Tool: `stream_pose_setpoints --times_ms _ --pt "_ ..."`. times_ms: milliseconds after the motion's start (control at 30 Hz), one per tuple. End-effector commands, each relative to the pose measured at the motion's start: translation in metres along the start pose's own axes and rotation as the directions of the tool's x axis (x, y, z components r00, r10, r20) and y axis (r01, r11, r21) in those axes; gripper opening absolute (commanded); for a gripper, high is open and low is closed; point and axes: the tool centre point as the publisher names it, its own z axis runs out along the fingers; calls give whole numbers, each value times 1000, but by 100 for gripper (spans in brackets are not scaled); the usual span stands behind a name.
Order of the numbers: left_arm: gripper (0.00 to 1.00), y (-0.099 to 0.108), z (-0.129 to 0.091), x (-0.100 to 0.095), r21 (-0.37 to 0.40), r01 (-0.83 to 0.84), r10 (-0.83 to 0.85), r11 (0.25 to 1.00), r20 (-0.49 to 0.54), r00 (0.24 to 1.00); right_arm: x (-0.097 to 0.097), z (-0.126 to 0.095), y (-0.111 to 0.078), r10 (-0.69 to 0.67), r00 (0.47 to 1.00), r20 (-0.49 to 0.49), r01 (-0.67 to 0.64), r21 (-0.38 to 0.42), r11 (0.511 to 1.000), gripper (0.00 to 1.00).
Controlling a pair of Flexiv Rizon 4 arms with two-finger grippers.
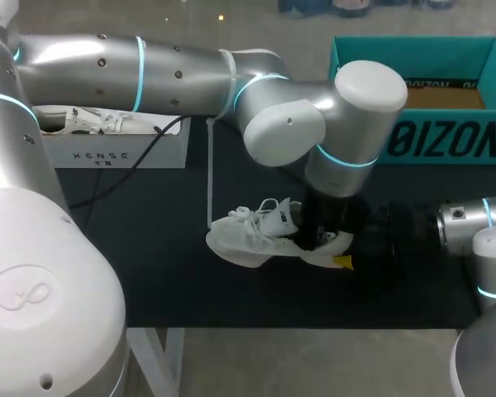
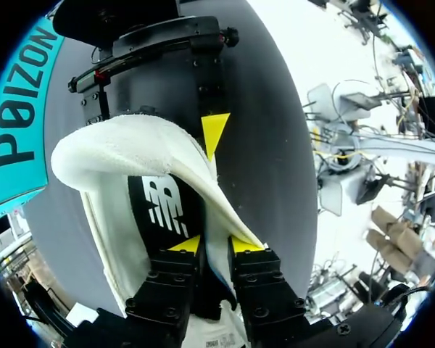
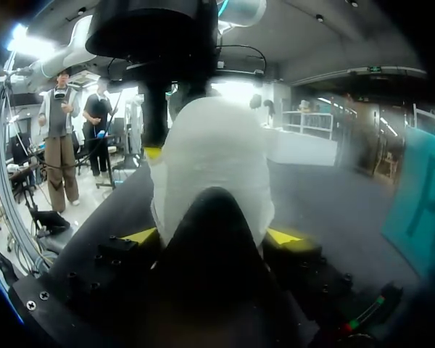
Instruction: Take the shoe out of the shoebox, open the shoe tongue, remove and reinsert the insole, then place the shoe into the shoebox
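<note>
Head cam: the white shoe is lying on the black table mat, a bit right of centre and low in the frame, toe pointing left and laces up. The teal shoebox sits open in the upper right corner, well apart from the shoe. There's also a white box at the upper left with some white stuff in it.

My left arm comes in from the upper left and reaches across to drop straight onto the shoe's opening. On its wrist cam, the left gripper is almost fully closed, with its yellow tips pinching a thin white edge of the shoe. I honestly can't tell if that's the collar or something else. Just beside it I can see the black insole with a white logo down inside the shoe.

The right gripper comes in from the right edge and is spread wide, one yellow tip on each side of the heel end, clamping it
</note>
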Motion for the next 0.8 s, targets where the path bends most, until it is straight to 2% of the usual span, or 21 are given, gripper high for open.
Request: stream_pose_setpoints --times_ms 33,67,100,333,433,467,533,567,700,800 --pt "78 -2 1 4 -4 -1 1 1000 2 1000 -2 2 -2 3 1000 2 -3 4 1000 0" --pt "71 -2 1 4 -4 -2 2 1000 3 1000 -2 2 -2 3 1000 2 -3 4 1000 0" --pt "70 -3 1 4 -4 -5 5 1000 3 1000 -2 2 -2 3 1000 2 -3 4 1000 0" --pt "71 -6 6 -1 -7 6 -6 1000 22 1000 -2 2 -2 3 1000 2 -3 4 1000 0" --pt "69 -7 10 -4 -6 13 -13 1000 31 999 -2 2 -2 3 1000 2 -3 4 1000 0" --pt "61 -7 11 -4 -6 12 -12 1000 31 999 -2 2 -2 3 1000 2 -3 4 1000 0" --pt "39 -9 14 -6 -13 10 -9 1000 38 999 -2 2 -2 3 1000 2 -3 4 1000 0" --pt "38 -10 16 -6 -15 9 -8 1000 38 999 -2 2 -2 3 1000 2 -3 4 1000 0" --pt "48 -14 17 -6 -21 4 -3 1000 41 999 -2 2 -2 3 1000 2 -3 4 1000 0" --pt "49 -18 23 -8 -49 15 -12 999 66 998 -2 2 -2 3 1000 2 -3 4 1000 0"
